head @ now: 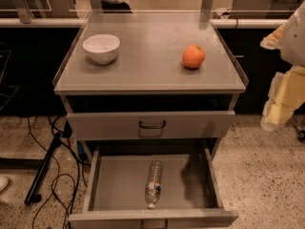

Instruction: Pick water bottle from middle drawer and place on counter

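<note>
My end effector (275,112) hangs at the far right, off the cabinet's side, and it stands fully open. The small clear ribbed plastic water bottle (153,184) lies well apart, down and left of it, on the floor of the open grey metal middle drawer (119,187). Its long axis runs front to back, white cap forward, below the matte grey tabletop (147,66).

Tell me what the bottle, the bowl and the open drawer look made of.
The water bottle is see-through and ribbed, so likely clear plastic. The white bowl looks smooth and glossy, likely ceramic, maybe plastic. The middle drawer is matte grey with thin flat walls, probably painted metal. The gripper hangs at the right, away from all three.
</note>
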`<state>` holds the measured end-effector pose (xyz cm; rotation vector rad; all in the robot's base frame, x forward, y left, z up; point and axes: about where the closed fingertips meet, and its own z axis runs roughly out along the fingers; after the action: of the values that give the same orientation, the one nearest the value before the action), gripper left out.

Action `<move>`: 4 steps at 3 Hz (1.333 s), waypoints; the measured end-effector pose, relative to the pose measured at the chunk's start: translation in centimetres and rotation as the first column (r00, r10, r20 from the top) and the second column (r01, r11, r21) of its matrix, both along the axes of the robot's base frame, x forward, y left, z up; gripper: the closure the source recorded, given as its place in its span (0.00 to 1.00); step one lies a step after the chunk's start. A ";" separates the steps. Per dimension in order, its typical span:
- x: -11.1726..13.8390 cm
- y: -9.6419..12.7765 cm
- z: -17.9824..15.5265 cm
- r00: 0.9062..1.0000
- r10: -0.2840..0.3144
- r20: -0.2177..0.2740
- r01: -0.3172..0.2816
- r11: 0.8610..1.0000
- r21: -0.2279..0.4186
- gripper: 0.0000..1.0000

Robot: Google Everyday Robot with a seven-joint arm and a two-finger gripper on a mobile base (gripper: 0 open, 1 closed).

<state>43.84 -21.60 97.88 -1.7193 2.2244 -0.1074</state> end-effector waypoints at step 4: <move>-0.7 2.7 -5.4 0.998 -0.041 -0.047 0.038 0.997 -0.071 0.00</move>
<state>43.18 -18.88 92.49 -1.7320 2.3166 -0.1561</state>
